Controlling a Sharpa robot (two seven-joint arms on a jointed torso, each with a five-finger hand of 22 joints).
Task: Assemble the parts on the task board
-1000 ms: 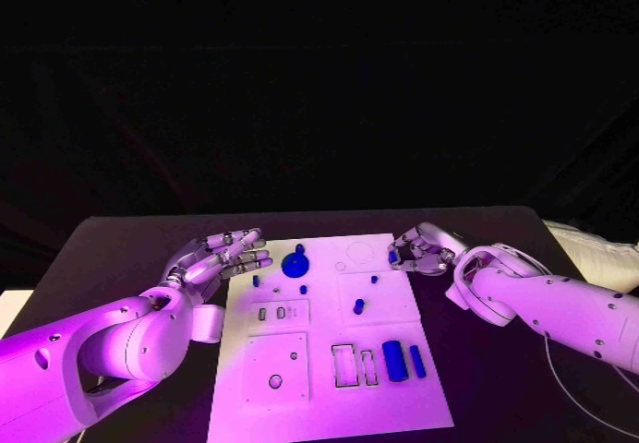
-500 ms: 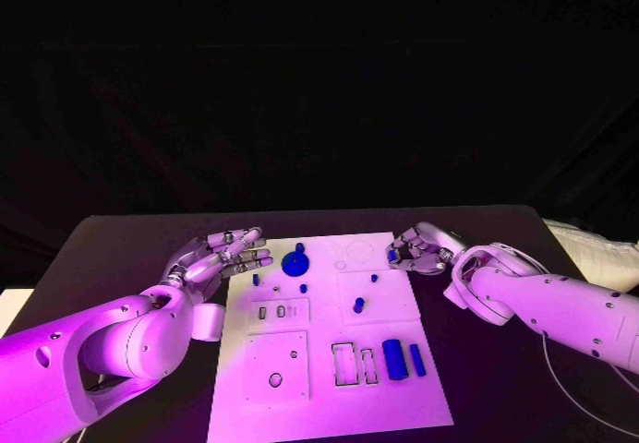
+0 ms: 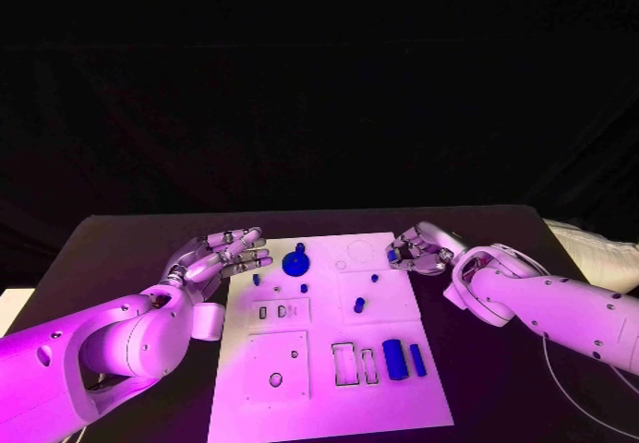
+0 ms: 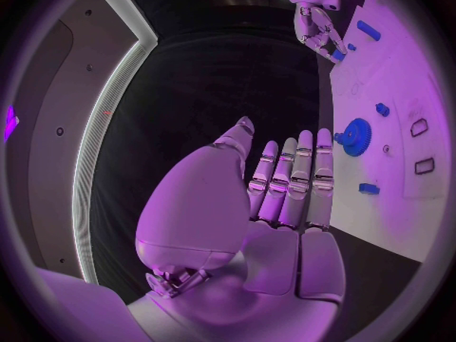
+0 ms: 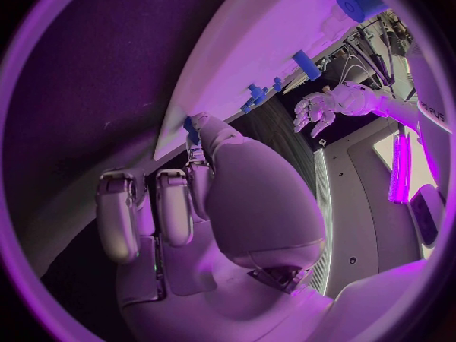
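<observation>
So the white task board (image 3: 333,369) sits in the middle of the black counter (image 3: 120,249), with blue parts scattered over it, like the gear-shaped one (image 3: 295,266) near the far end and two longer pegs (image 3: 394,358) toward the near right. The left robot hand (image 3: 220,256) hovers at the board's far left edge, fingers spread and holding nothing. The right robot hand (image 3: 419,251) is curled at the far right edge with a small blue piece (image 5: 191,128) at its fingertips, though I can't tell whether it's actually pinching it.

Open board middle, hands at its far corners

The task board (image 3: 333,369) lies uncovered between left hand (image 3: 220,258) and right hand (image 3: 419,251); blue gear (image 3: 295,266) stands between them.
</observation>
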